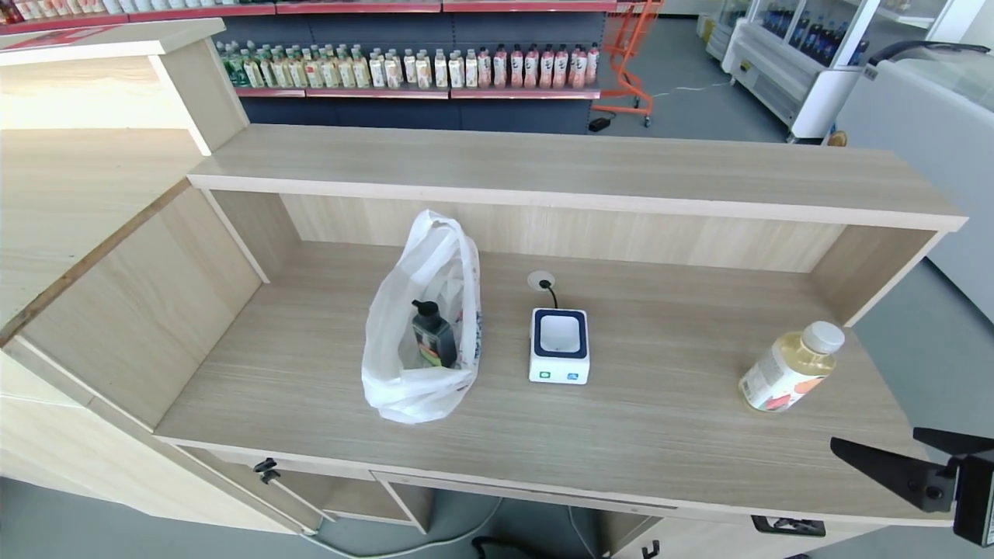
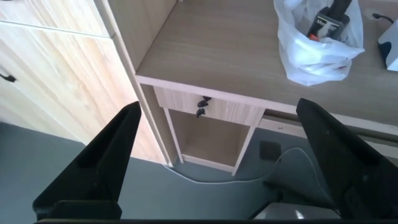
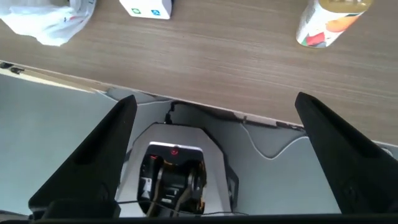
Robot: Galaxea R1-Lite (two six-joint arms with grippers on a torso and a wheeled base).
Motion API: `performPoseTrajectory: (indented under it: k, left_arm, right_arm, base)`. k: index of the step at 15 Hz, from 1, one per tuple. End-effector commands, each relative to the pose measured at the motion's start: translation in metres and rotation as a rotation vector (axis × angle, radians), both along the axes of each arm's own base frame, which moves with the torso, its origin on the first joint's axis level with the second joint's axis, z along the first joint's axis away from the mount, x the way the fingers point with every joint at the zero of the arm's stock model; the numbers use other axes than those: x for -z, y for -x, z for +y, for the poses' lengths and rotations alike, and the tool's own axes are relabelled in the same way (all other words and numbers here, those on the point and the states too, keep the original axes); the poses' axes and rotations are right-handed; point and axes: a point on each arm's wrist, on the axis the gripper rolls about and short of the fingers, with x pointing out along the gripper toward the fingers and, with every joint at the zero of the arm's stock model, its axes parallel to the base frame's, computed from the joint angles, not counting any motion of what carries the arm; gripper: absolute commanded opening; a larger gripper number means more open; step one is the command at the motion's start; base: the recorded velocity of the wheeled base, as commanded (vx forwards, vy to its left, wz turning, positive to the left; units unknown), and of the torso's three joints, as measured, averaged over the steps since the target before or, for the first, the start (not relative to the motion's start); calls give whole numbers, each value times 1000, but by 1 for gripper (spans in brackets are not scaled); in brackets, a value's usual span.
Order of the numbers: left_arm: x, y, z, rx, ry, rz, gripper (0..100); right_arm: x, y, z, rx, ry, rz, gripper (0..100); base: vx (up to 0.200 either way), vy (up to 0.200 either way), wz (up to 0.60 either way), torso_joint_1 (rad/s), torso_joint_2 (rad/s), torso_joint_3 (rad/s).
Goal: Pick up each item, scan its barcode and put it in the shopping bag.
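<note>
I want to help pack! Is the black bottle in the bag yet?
Yes, it is in. The black bottle stands upright inside the bag, whose mouth gapes open.

no text, number or sign resolves well enough to read in any view.

- pale-yellow bottle (image 1: 790,368): white label with an orange-red picture; print too small to make out.
- dark bottle (image 1: 432,341) inside the shopping bag (image 1: 384,365): label with orange and green patches; lettering unresolved.
- shopping bag: strip of coloured print down the side facing the scanner (image 1: 559,345); unreadable.
- scanner: two small square marks on the front face, one green and one blue; no characters discernible.
- shelf bottles (image 1: 404,68) in the background: labels present, illegible.
</note>
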Motion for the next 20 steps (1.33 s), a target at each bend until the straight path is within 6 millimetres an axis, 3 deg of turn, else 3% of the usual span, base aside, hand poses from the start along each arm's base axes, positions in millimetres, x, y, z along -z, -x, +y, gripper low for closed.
performPoseTrajectory:
  k: [1,9,14,20]
  left_arm:
    - [0,0,0,-1,0,-1,100]
    - [0,0,0,-2,0,-1,100]
    - [0,0,0,-1,-1,0,100]
    - [0,0,0,-2,-1,0,100]
  right_arm:
    - [6,-8,-1,21,9,43,100]
    - [17,-34,-5,100,5,149,100]
    - [39,-64,-4,181,50,293,100]
    - [68,-82,-9,274,106,324,100]
  base:
    - [0,-200,0,7,2,2]
    - [0,-200,0,4,0,2]
    - [0,0,0,0,0,0]
    - [0,0,0,0,0,0]
